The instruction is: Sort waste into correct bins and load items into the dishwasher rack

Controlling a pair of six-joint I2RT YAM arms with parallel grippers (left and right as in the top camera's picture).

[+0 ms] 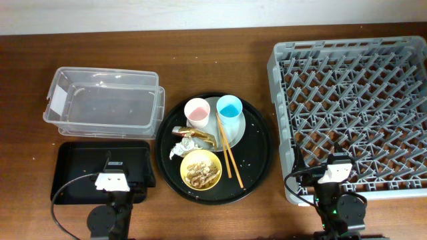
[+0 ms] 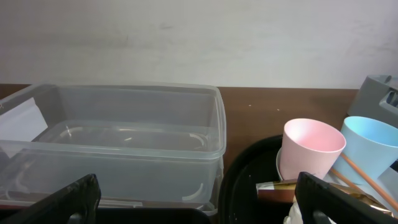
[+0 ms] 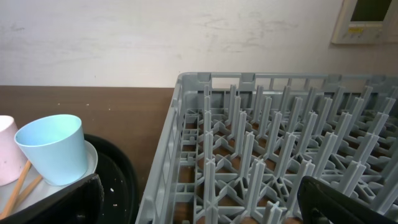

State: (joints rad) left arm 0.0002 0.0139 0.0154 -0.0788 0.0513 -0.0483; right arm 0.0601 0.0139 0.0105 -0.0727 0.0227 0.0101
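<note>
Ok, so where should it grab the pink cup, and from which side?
Probably by its rim, from above: the pink cup stands upright, mouth open, so one finger can go inside and one outside. Choose the wall on its left, toward the clear tub, since the blue cup stands close on its right and the gold wrapper lies just on its near side.

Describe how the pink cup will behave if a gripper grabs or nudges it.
The pink cup looks empty and thin-walled, so probably light. Upright and narrower at its base than its rim, it may tip if pushed sideways, perhaps against the blue cup close beside it. Its smooth tapered wall could slip from a loose pinch.
</note>
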